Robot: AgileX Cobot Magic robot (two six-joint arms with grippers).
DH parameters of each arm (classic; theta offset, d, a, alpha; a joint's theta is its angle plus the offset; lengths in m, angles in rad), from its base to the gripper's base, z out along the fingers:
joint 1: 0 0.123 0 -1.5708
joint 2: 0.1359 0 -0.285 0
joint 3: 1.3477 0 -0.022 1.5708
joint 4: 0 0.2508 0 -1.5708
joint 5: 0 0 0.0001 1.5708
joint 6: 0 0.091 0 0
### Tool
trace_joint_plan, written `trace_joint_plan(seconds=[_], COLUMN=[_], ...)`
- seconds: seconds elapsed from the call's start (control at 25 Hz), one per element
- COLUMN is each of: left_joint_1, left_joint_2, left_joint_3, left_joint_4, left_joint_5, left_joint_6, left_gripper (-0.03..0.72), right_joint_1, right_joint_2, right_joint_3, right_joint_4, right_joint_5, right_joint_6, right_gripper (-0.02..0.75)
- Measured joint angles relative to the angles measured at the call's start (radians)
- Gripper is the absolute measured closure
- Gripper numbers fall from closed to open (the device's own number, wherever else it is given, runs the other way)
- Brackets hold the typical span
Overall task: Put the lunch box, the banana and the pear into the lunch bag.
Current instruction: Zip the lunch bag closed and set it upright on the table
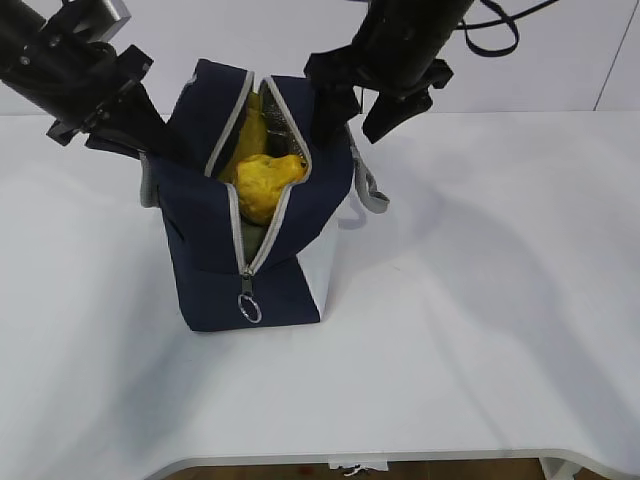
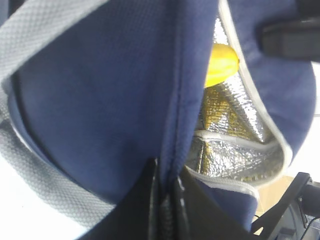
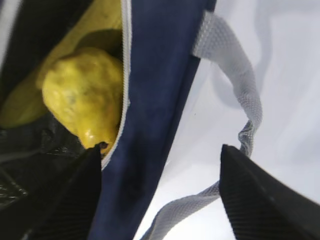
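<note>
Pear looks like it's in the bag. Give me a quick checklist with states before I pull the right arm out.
1. pear inside the lunch bag: ok.
2. banana inside, behind the pear: ok.
3. Lunch box in the bag: cannot tell, hidden.
4. right gripper open, holding nothing, jaws astride the bag's wall: ok.
5. left gripper pinching the bag's edge to keep the mouth open: ok.
6. grey handle lies close to the right gripper, snag risk: not ok.
</note>
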Motion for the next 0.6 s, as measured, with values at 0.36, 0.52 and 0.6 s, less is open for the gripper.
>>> trace_joint_plan(seconds=[0.36,0.52,0.6], left_joint_1=[-0.001,-0.014,-0.029], left_joint_2=[0.0,0.0,0.0], left_joint_3=[0.0,0.0,0.0], left_joint_4=[0.0,-0.068,-0.093], left_joint_5=[0.0,0.0,0.0], left_joint_6=[0.0,0.0,0.0], left_gripper=[0.683,0.683,0.683], right_joint_1=[0.0,0.0,0.0], right_joint_2=[0.019,0.019,0.013], right_joint_3=[0.002,0.002,0.002], right_joint_4=[0.002,-0.006,-0.029], right_joint_5=[0.001,0.001,0.001], right_joint_6=[0.0,-0.004,-0.004], right_gripper=[0.569,0.725,0.729])
